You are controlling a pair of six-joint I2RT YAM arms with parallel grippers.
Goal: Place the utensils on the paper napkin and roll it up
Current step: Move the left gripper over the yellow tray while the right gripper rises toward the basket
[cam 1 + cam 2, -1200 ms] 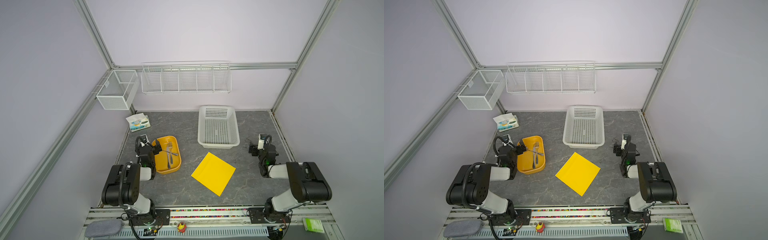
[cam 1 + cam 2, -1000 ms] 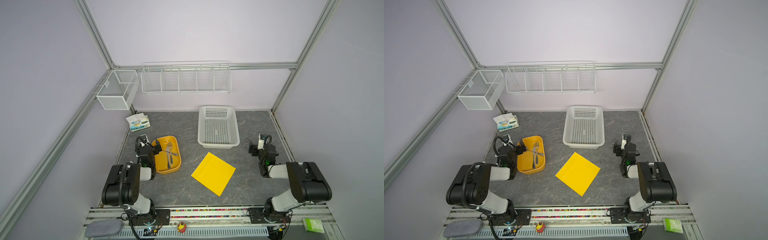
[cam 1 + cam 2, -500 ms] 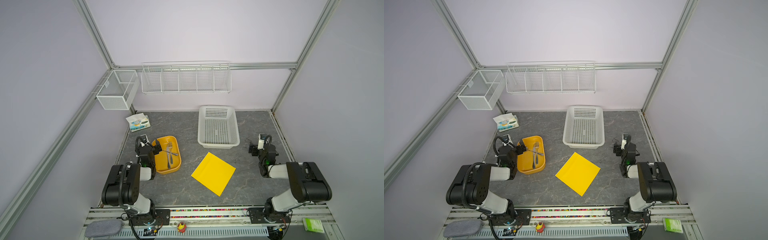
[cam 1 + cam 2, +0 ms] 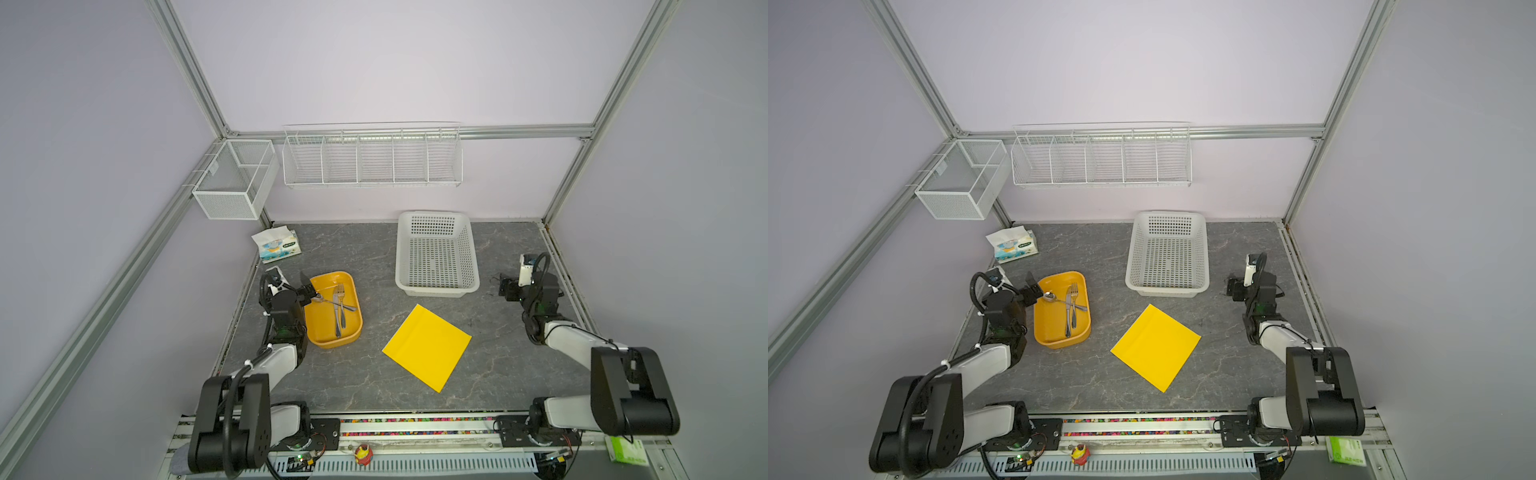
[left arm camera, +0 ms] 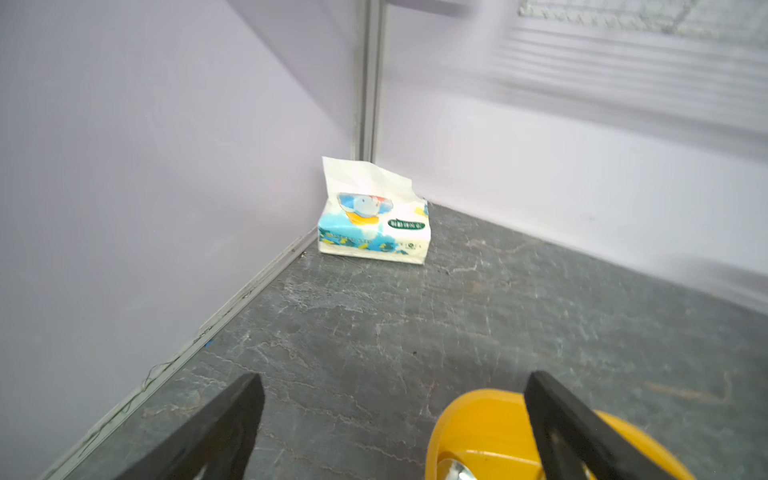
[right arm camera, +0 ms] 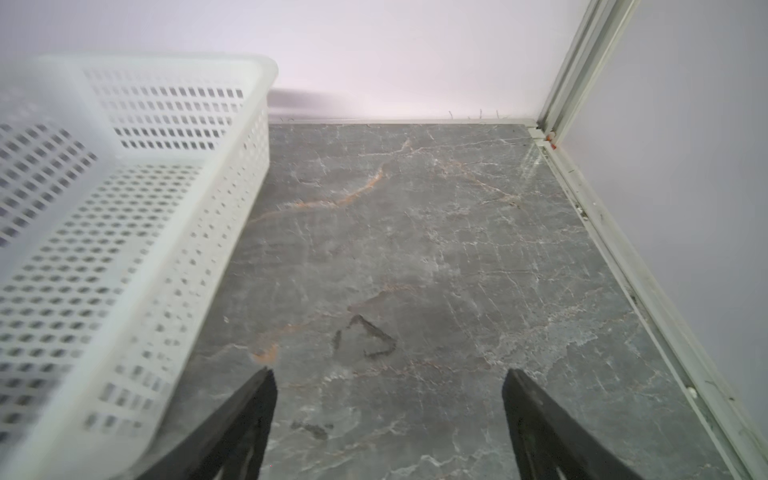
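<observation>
Three utensils, a fork (image 4: 339, 316), a knife and a spoon (image 4: 319, 297), lie crossed in an orange-yellow tray (image 4: 332, 344) at the left in both top views. The paper napkin (image 4: 427, 347), a flat bright yellow square, lies turned like a diamond on the grey table to the tray's right. My left gripper (image 5: 395, 376) is open and empty at the tray's far left corner (image 5: 478, 419), one finger over the rim. The spoon's bowl (image 5: 457, 471) just shows there. My right gripper (image 6: 390, 372) is open and empty above bare table at the right.
A white perforated basket (image 4: 436, 289) stands behind the napkin, close beside my right gripper (image 4: 505, 286). A tissue pack (image 4: 277, 246) sits in the back left corner. Wire shelves (image 4: 372, 160) and a mesh box (image 4: 232, 178) hang on the walls.
</observation>
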